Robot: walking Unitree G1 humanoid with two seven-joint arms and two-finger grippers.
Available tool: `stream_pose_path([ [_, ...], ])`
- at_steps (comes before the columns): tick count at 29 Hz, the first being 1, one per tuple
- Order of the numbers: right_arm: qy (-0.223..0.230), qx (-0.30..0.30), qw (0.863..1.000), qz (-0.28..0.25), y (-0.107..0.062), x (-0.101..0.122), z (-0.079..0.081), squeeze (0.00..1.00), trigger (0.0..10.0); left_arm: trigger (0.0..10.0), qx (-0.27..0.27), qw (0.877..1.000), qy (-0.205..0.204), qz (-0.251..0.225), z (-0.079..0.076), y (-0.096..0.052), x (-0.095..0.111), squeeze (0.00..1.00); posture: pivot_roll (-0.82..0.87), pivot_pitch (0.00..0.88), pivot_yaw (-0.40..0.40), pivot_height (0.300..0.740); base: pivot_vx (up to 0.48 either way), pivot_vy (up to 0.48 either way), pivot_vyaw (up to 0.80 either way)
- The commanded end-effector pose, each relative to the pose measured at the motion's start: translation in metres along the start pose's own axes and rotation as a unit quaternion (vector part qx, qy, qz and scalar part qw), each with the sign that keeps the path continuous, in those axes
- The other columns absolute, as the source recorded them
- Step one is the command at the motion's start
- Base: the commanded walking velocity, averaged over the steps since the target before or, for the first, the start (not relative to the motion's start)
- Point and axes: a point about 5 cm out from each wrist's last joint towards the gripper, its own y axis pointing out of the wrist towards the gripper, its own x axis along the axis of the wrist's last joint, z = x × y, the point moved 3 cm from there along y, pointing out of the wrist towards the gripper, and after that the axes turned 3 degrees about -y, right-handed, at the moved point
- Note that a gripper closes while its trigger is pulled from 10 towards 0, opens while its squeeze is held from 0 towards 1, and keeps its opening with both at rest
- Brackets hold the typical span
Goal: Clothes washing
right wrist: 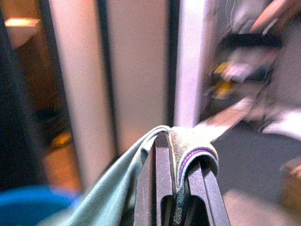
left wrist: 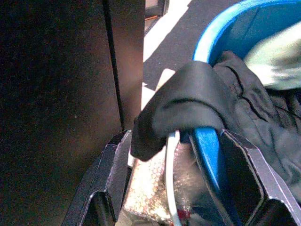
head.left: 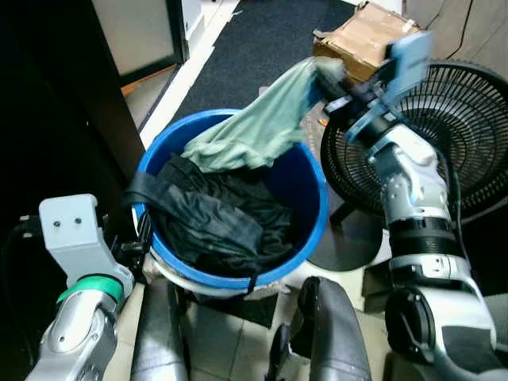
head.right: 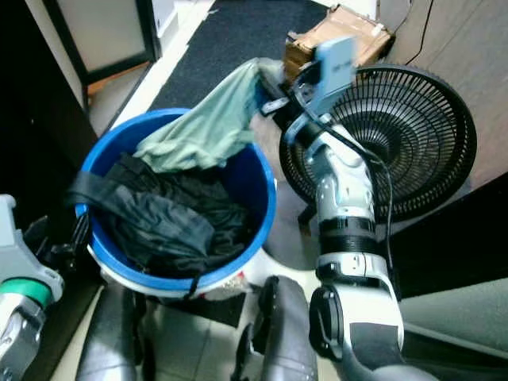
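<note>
Hanging from right end effector (head.left: 332, 81): green shirt (head.left: 254, 127), over blue bucket (head.left: 313, 218).

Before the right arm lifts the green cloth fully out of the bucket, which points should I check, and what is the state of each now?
1. Right gripper shut on green cloth: ok.
2. Cloth free of bucket: not ok, lower end lies inside.
3. Cloth free of black clothes: cannot tell.
4. Fan close beside right arm: not ok.
5. Left gripper open around bucket rim and black cloth: ok.
</note>
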Motion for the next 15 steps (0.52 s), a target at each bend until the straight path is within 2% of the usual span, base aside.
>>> stream_pose_path([
  [1, -0.053, -0.039, 0.997, -0.042, -0.002, 0.022, -0.012, 0.0, 10.0, 10.0, 0.006, 1.0, 0.002, 0.023, 0.004, 0.001, -0.011, 0.0, 0.14, 0.125, -0.006, 0.55, 0.0, 0.0, 0.0],
  [2, -0.053, -0.039, 0.997, -0.042, -0.002, 0.022, -0.012, 0.0, 10.0, 10.0, 0.006, 1.0, 0.002, 0.023, 0.004, 0.001, -0.011, 0.0, 0.14, 0.125, -0.006, 0.55, 0.0, 0.0, 0.0],
  [3, -0.112, -0.078, 0.986, -0.092, -0.002, 0.049, -0.019, 0.0, 10.0, 10.0, -0.001, 1.0, 0.002, 0.017, 0.002, 0.007, -0.008, 0.0, 0.14, 0.106, -0.001, 0.55, 0.0, 0.0, 0.0],
  [4, -0.112, -0.078, 0.986, -0.092, -0.002, 0.049, -0.019, 0.0, 10.0, 10.0, -0.001, 1.0, 0.002, 0.017, 0.002, 0.007, -0.008, 0.0, 0.14, 0.106, -0.001, 0.55, 0.0, 0.0, 0.0],
  [5, -0.173, -0.118, 0.964, -0.163, -0.002, 0.09, -0.019, 0.0, 10.0, 10.0, -0.008, 1.0, 0.001, 0.009, 0.0, 0.016, -0.006, 0.0, 0.13, 0.077, 0.004, 0.55, 0.0, 0.0, 0.0],
  [6, -0.173, -0.118, 0.964, -0.163, -0.002, 0.09, -0.019, 0.0, 10.0, 10.0, -0.008, 1.0, 0.001, 0.009, 0.0, 0.016, -0.006, 0.0, 0.13, 0.077, 0.004, 0.55, 0.0, 0.0, 0.0],
  [7, -0.195, -0.125, 0.953, -0.193, -0.002, 0.108, -0.015, 0.0, 10.0, 10.0, -0.009, 1.0, 0.001, 0.006, -0.001, 0.019, -0.005, 0.0, 0.13, 0.063, 0.005, 0.55, 0.0, 0.0, 0.0],
  [12, -0.208, -0.127, 0.944, -0.221, -0.002, 0.126, -0.007, 0.0, 10.0, 10.0, -0.012, 1.0, 0.001, -0.001, -0.002, 0.023, -0.002, 0.0, 0.13, 0.044, 0.002, 0.55, 0.0, 0.0, 0.0],
  [13, -0.201, -0.12, 0.949, -0.212, -0.003, 0.122, -0.001, 0.0, 10.0, 10.0, -0.018, 1.0, 0.001, -0.011, -0.004, 0.025, 0.002, 0.0, 0.12, 0.028, -0.004, 0.55, 0.0, 0.0, 0.0],
  [14, -0.173, -0.111, 0.962, -0.181, -0.004, 0.104, 0.004, 0.0, 10.0, 10.0, -0.026, 0.999, 0.009, -0.027, -0.007, 0.029, 0.008, 0.0, 0.12, 0.01, -0.013, 0.55, 0.0, 0.0, 0.0],
  [15, -0.173, -0.111, 0.962, -0.181, -0.004, 0.104, 0.004, 0.0, 10.0, 10.0, -0.026, 0.999, 0.009, -0.027, -0.007, 0.029, 0.008, 0.0, 0.12, 0.01, -0.013, 0.55, 0.0, 0.0, 0.0],
])
